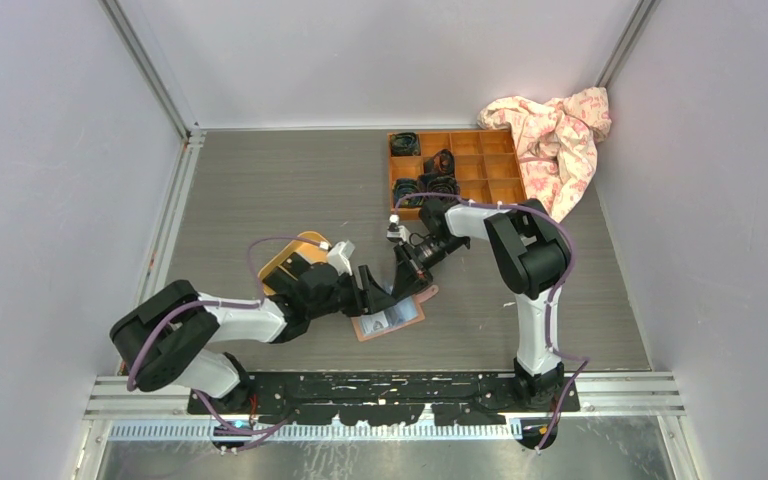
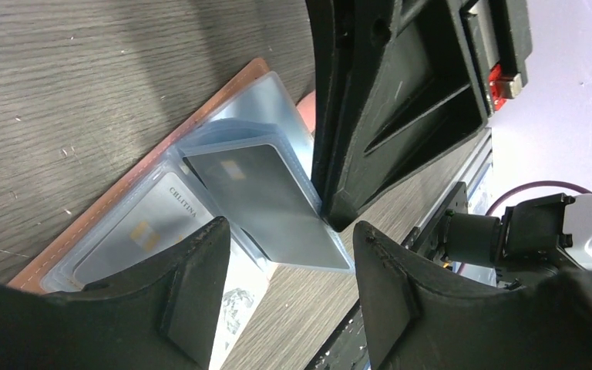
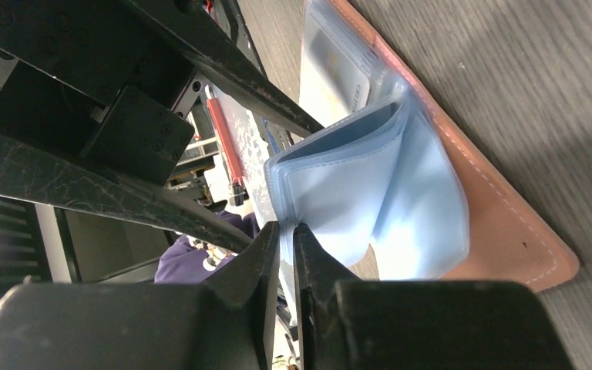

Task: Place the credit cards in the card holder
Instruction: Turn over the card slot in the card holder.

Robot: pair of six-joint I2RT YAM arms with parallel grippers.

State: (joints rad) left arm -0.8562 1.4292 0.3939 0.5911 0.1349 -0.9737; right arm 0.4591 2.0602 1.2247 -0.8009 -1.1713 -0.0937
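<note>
The salmon-pink card holder (image 1: 392, 320) lies open on the table between both arms, its bluish clear sleeves (image 3: 370, 181) fanned up. My right gripper (image 3: 287, 231) is shut on the edge of one raised sleeve, lifting it. In the left wrist view a grey credit card (image 2: 266, 196) sits in the lifted sleeve, and a second lettered card (image 2: 139, 231) lies in a flat pocket. A white printed card (image 2: 235, 301) lies at the holder's near edge. My left gripper (image 2: 289, 266) hangs open just over these sleeves, with nothing between its fingers (image 2: 200, 293).
An orange-brown compartment box (image 1: 455, 165) holding dark items stands at the back right, with a pink floral cloth (image 1: 558, 135) beside it. A yellow oval tray (image 1: 290, 262) lies partly under my left arm. The right gripper's black body (image 2: 393, 100) stands close in front of the left fingers.
</note>
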